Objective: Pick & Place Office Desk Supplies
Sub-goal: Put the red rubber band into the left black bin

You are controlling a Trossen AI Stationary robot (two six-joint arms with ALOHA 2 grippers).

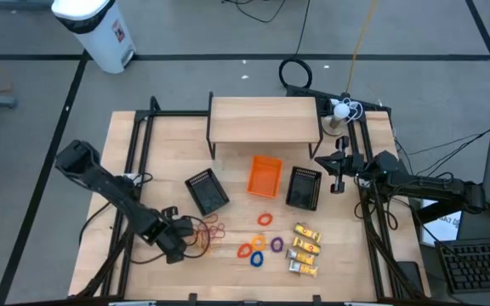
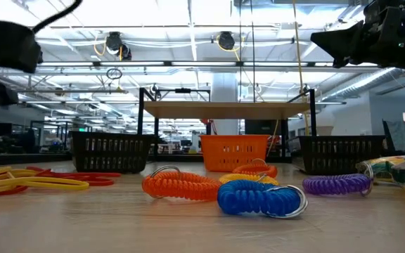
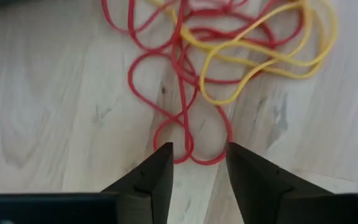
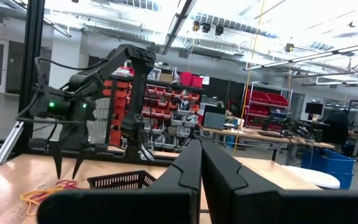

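Red and yellow rubber bands (image 3: 229, 56) lie tangled on the wooden table, left of centre (image 1: 212, 231). My left gripper (image 3: 199, 152) points down just over them, open, its two fingertips standing either side of the tangle's nearest red loop (image 3: 188, 146); the right wrist view shows it (image 4: 67, 171) clear above the bands. Coiled rings in orange (image 2: 181, 186), blue (image 2: 259, 198) and purple (image 2: 336, 184) lie on the table near the middle. Yellow-and-white packets (image 1: 304, 251) lie to their right. My right gripper (image 4: 201, 152) waits shut, raised at the table's right side (image 1: 339, 174).
Two black mesh bins (image 1: 207, 191) (image 1: 303, 187) flank an orange plastic bin (image 1: 264, 176) mid-table. A low wooden shelf (image 1: 264, 119) stands behind them at the far edge. Bare wood lies left of the rubber bands and along the near edge.
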